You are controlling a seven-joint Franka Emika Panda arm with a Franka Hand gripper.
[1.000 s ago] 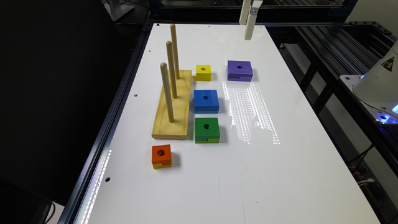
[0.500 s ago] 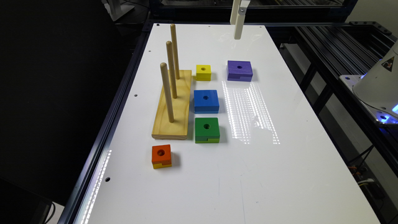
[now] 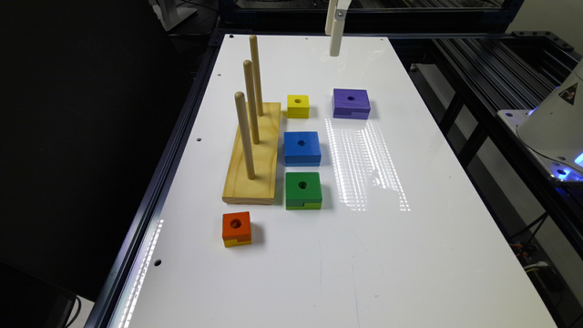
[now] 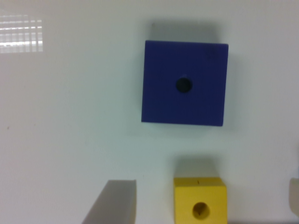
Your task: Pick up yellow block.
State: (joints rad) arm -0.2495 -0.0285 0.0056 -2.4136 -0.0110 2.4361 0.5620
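Note:
The yellow block [image 3: 298, 105] is a small cube with a round hole in its top. It rests on the white table [image 3: 410, 255] between the wooden peg base [image 3: 255, 155] and the purple block [image 3: 350, 103]. My gripper [image 3: 334, 41] hangs high over the table's far end, beyond the purple block and towards the exterior view's right of the yellow block. In the wrist view the yellow block [image 4: 200, 200] lies between my gripper's [image 4: 205, 186] spread fingers, far below them, with the purple block [image 4: 184, 83] beside it. The gripper is open and holds nothing.
A blue block [image 3: 302, 146] and a green block [image 3: 303, 190] sit in a row beside the peg base, which carries three upright pegs. An orange-topped block [image 3: 237, 228] lies nearer the front. The table's half on the exterior view's right is bare but for the purple block.
The gripper has moved towards the exterior view's left across the table's far end, from beyond the purple block's far side to nearer the yellow block. The blocks have not moved.

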